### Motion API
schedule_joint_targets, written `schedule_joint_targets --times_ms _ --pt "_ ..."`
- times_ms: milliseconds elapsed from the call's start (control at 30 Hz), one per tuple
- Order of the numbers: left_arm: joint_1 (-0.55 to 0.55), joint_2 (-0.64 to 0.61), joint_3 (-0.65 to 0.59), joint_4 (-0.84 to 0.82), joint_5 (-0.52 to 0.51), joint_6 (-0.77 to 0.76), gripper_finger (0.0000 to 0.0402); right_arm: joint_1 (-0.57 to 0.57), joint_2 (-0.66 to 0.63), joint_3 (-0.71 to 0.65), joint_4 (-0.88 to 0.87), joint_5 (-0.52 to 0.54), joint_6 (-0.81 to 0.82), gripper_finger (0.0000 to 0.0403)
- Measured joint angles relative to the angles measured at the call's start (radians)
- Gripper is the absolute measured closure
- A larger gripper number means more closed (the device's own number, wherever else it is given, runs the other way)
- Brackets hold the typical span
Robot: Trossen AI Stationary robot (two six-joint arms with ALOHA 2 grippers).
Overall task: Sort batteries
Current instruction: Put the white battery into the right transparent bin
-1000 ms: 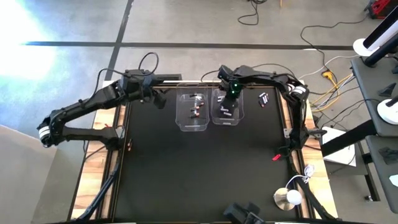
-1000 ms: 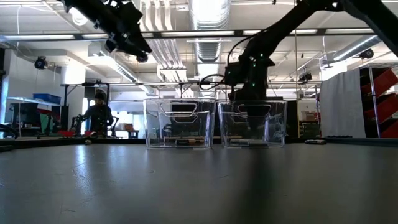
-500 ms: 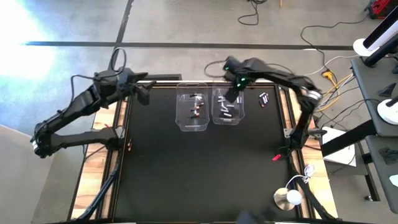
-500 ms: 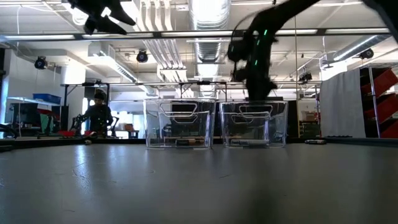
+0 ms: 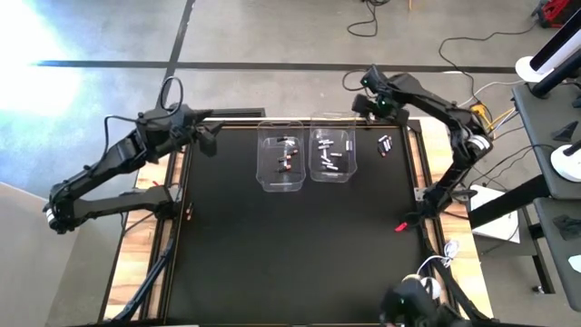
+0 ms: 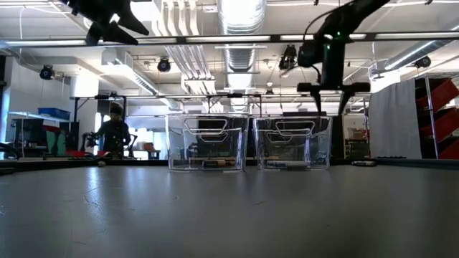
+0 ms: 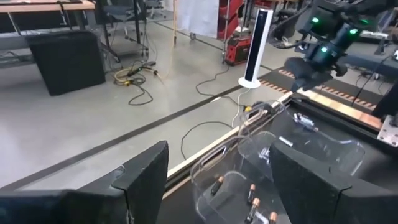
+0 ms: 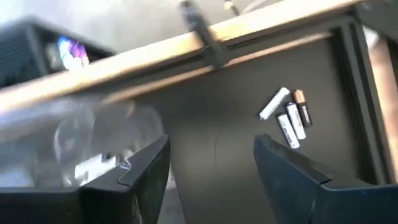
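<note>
Two clear bins stand side by side at the far middle of the black mat. The left bin [image 5: 280, 163] holds dark, red-tinted batteries [image 5: 289, 156]. The right bin [image 5: 330, 154] holds silvery-white batteries [image 5: 332, 156]. A few loose batteries [image 5: 384, 143] [image 8: 289, 118] lie on the mat to the right of the bins. My right gripper [image 5: 370, 102] [image 6: 330, 100] hangs open above the far right of the right bin, pointing steeply down, with nothing between its fingers. My left gripper [image 5: 211, 141] [image 6: 125, 25] waits open and high at the mat's far left corner.
A small red thing [image 5: 402, 228] lies by the mat's right edge, and a white round object [image 5: 419, 289] sits at the near right. A wooden rail [image 8: 186, 53] bounds the far edge. A person [image 6: 115, 132] stands in the room beyond.
My right gripper has risen out of the right bin, opened, rolled about its own axis and swung toward the table's far right. My left gripper has drawn back toward the far left corner and a little up.
</note>
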Motion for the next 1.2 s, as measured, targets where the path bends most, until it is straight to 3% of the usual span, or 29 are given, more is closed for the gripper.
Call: schedule_joint_targets --times_ms 233,433,1200 --pt "0.0 -0.01 -0.057 0.0 0.0 -0.005 0.0147 -0.094 0.112 -0.019 0.039 -0.002 0.159 0.0188" --pt "0.0 -0.032 -0.102 -0.018 0.002 -0.023 0.0148 -0.143 0.195 -0.033 0.043 -0.065 0.224 0.0202" --pt "0.0 -0.061 -0.102 -0.028 0.002 -0.033 0.0148 -0.181 0.232 -0.222 0.177 -0.119 0.373 0.0289"
